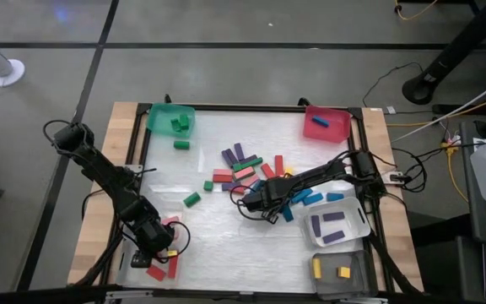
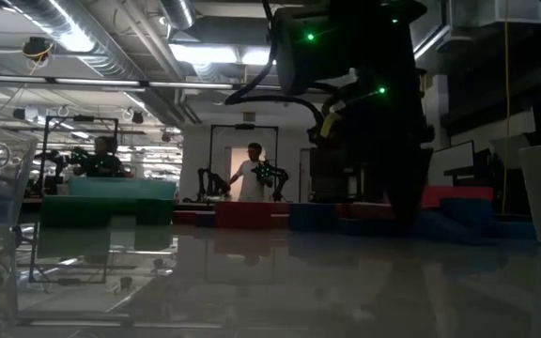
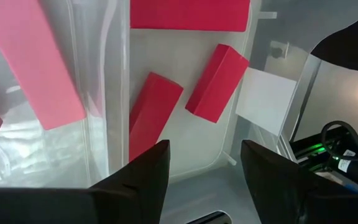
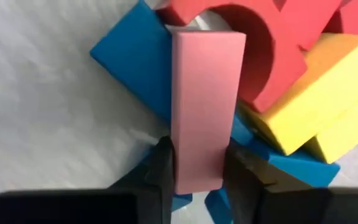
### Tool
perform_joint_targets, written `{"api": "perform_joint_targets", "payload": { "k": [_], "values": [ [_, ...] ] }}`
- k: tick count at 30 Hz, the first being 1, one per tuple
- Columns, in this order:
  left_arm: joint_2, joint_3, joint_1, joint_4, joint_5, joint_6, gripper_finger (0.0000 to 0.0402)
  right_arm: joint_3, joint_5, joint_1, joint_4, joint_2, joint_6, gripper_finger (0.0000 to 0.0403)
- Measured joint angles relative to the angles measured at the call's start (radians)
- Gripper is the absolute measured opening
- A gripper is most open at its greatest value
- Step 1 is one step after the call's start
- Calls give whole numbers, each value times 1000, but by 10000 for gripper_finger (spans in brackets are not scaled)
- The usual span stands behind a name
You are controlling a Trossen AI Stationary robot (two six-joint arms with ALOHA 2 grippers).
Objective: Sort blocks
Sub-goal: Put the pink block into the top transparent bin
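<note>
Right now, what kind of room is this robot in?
Probably a robotics lab or workshop. Beyond the table the low view shows other robot arms on frames, a person standing among them, and bare ceiling ducts. Cables trail across the floor.

Overhead camera looks straight down on my whole worktop [image 1: 226, 245]. Low camera looks level across it into the room. My wrist cameras sit close over blocks [image 4: 204, 99] the overhead view shares.

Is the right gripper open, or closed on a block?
Closed: the right gripper has both fingers against the sides of the pink block.
</note>
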Motion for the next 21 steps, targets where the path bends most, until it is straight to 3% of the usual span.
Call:
{"api": "perform_joint_targets", "payload": {
  "k": [8,13,17,21],
  "values": [
    [-63,0,0,0,4,0,163,138,-28,1,-107,1,0,106],
    [-152,0,0,0,3,-30,138,279,-23,2,-72,1,0,120],
    [-236,1,0,0,-22,-74,121,341,-22,2,161,0,1,116],
    [-327,1,0,-1,-103,-89,105,336,-15,9,579,0,-3,116]
  ]
}}
